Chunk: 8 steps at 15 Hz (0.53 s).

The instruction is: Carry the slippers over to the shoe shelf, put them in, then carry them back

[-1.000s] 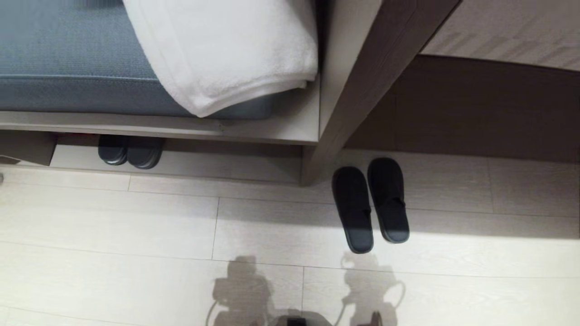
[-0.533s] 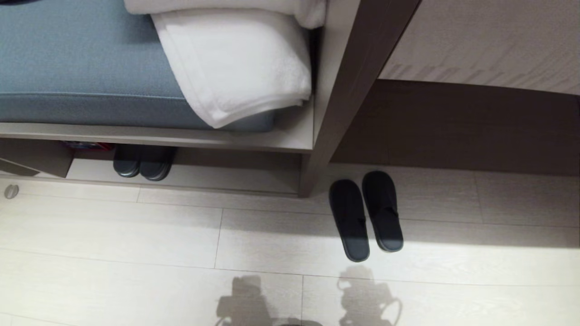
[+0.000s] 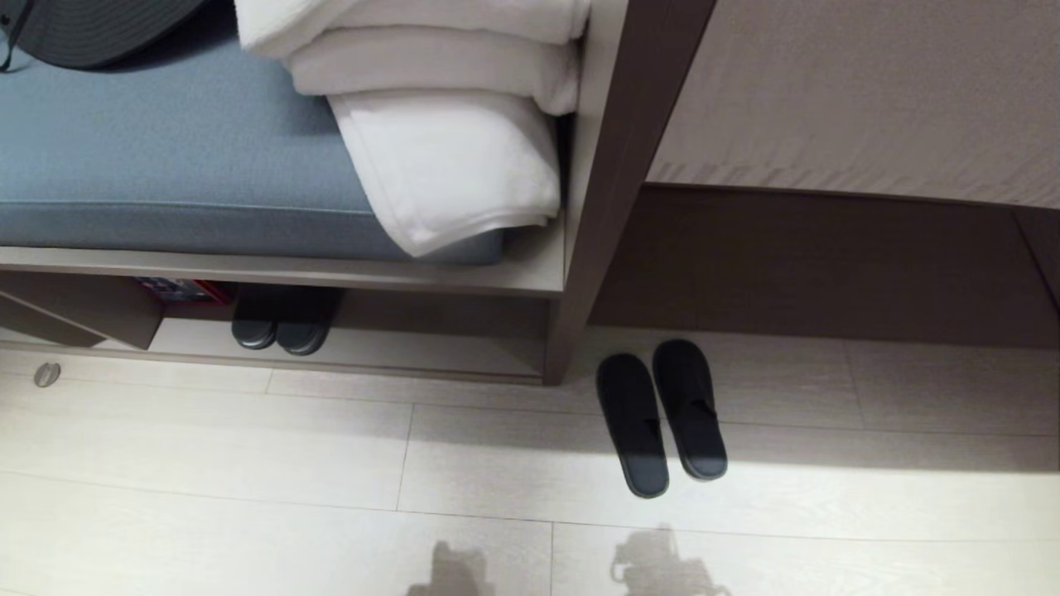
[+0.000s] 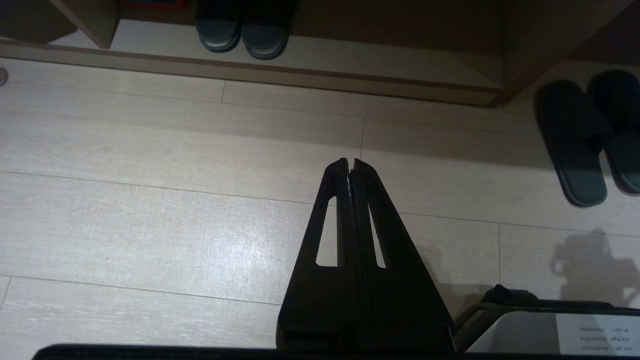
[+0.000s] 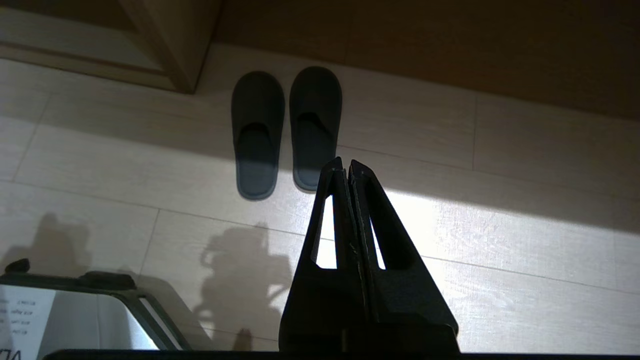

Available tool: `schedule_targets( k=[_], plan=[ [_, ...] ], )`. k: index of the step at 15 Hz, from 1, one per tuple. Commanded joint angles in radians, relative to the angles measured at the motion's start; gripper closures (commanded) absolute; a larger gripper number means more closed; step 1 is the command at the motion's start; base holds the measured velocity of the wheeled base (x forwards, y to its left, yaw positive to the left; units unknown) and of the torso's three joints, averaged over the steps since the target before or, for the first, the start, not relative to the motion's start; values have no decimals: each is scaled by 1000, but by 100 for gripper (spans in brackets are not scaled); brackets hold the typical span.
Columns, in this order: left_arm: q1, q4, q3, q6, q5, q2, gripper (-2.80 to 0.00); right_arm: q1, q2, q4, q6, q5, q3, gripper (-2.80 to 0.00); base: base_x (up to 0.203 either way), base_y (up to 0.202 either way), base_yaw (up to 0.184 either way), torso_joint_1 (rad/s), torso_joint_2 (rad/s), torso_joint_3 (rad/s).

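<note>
Nothing on the floor is shifting; only my head view is tilting up since a second ago, so the whole scene is sliding lower in it and more of the folded white towels (image 3: 447,108) is showing on the blue-grey cushion (image 3: 166,157). I am seeing the slippers (image 3: 660,416) lying side by side on the pale plank floor (image 3: 248,447), touching or nearly touching each other, toes pointing toward the dark recess, heels toward me. They are sitting just to the right of the upright post (image 3: 580,273) that ends the shoe shelf (image 3: 397,352), outside it, half in shadow and half in the bright band of light. Taking that post as my landmark, the shoe shelf is opening to its left, low under the cushion ledge, and another dark pair of shoes (image 3: 286,327) is already sitting inside it, well left of the post, near a slanted divider. I am holding my left tool (image 4: 350,162) closed, its two black fingers pressed together with nothing between them, hanging above bare floor in front of the shelf, left of the post. I am holding my right tool (image 5: 345,162) closed and empty too, its tip hanging over the floor just short of the heel of the right-hand slipper, not touching it. Shadows of both arms are falling on the planks on my side of the slippers.
</note>
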Motion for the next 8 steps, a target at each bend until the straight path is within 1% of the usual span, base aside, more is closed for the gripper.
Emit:
schedule_targets(
  k=[1, 8],
  plan=[
    [0, -1, 1, -1, 1, 0, 0, 0, 1, -1, -1, 0, 0, 0, 0, 0, 0, -3, 2, 203],
    [0, -1, 0, -2, 1, 0, 0, 0, 2, -1, 0, 1, 0, 0, 0, 0, 0, 1, 2, 202]
  ],
)
